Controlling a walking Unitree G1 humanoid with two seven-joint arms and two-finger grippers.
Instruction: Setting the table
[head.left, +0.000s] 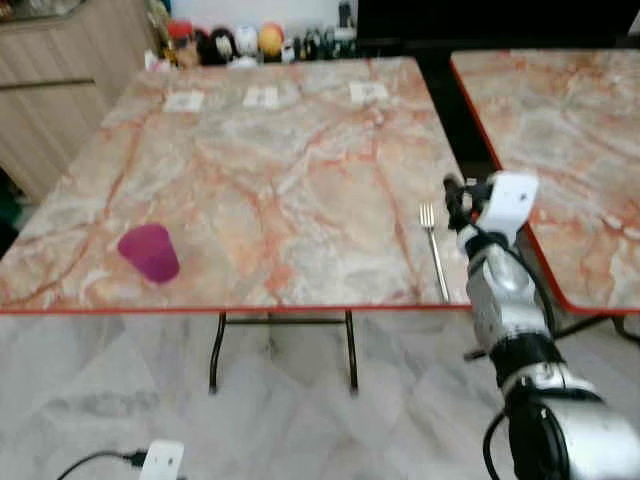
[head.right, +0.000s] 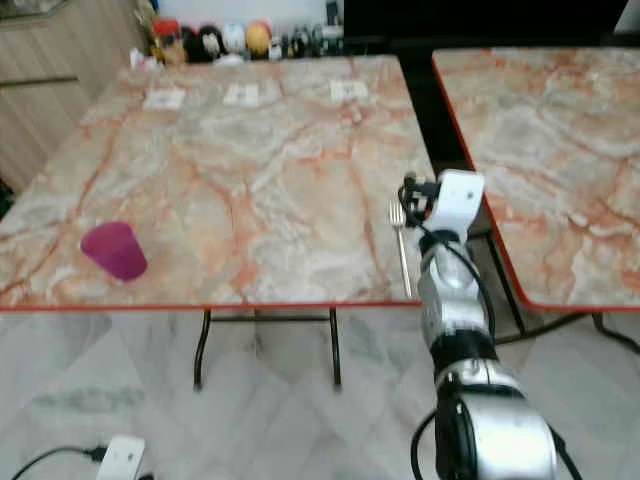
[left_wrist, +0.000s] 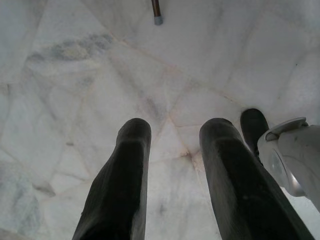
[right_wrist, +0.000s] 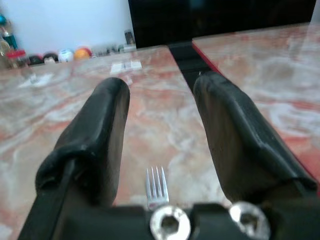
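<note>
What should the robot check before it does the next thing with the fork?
1. Fork lies flat on the table, near its front right edge: ok.
2. Right gripper open, nothing held, fork tines seen between its fingers: ok.
3. Right gripper touching the fork: no.
4. Cup stands at the front left, far from the fork: ok.
5. Left gripper open, hanging over the floor, out of the way: ok.
6. Plate to set the fork beside: not ok, none on the table.
</note>
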